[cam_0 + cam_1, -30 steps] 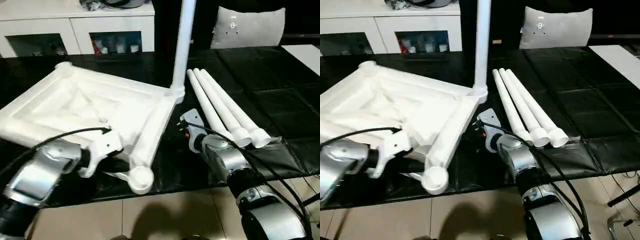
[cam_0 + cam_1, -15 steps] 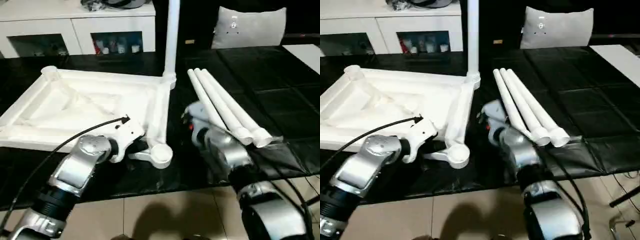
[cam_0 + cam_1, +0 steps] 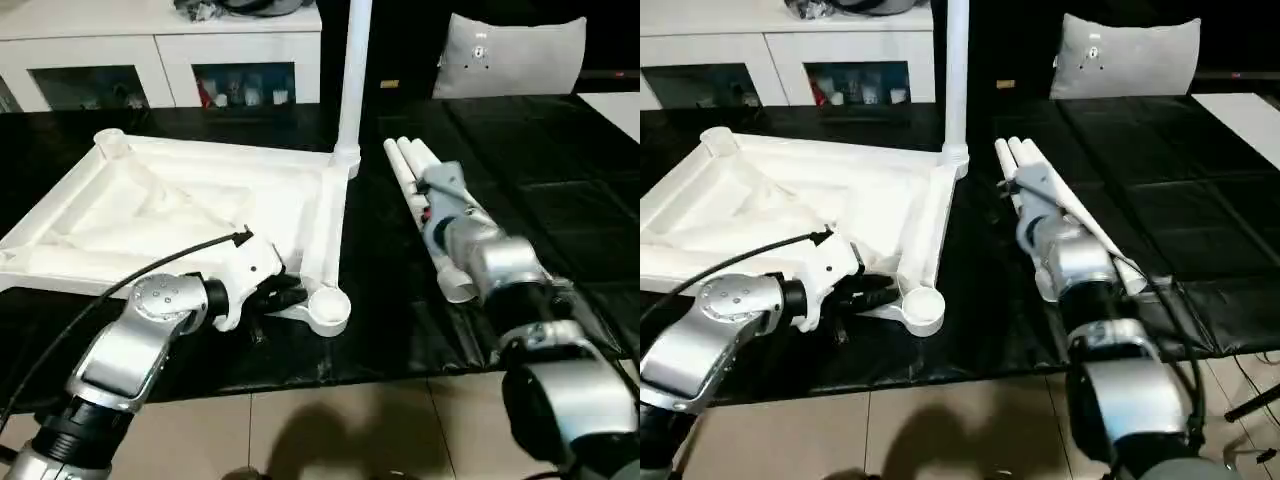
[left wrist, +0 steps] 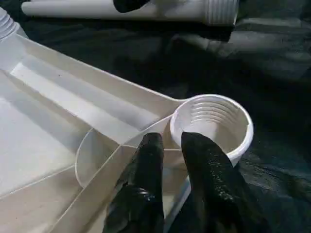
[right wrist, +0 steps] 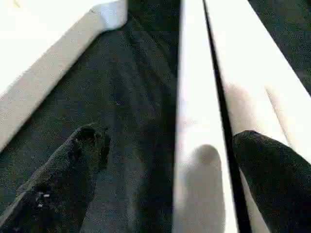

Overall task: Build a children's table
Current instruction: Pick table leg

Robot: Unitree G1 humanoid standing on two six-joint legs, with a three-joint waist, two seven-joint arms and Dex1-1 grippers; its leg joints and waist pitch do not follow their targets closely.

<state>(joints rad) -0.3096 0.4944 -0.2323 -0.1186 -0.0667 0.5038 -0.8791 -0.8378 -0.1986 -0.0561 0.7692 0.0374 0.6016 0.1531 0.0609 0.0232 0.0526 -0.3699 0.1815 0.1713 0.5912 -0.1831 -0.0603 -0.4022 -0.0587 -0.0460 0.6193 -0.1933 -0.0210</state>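
Left wrist view: left claw [image 4: 167,145] slightly apart at ribbed round socket [image 4: 212,120]; right claw [image 5: 170,145] wide over smooth legs [image 5: 228,92].

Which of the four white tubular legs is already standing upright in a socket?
The white tubular leg at the white plastic tabletop's far corner; the other three legs lie together on the black surface.

Tabletop [image 3: 180,205]: white moulded plastic, smooth, slight sheen; corner socket [image 4: 211,124] by left gripper [image 4: 172,143] ribbed inside with threads. Loose legs [image 3: 440,215] under right gripper [image 5: 165,141]: smooth white plastic tubes. Gripper fingers [image 4: 204,160] glossy black. Forearms [image 3: 135,345] brushed silver metal. Table cover [image 3: 560,190] matt black.
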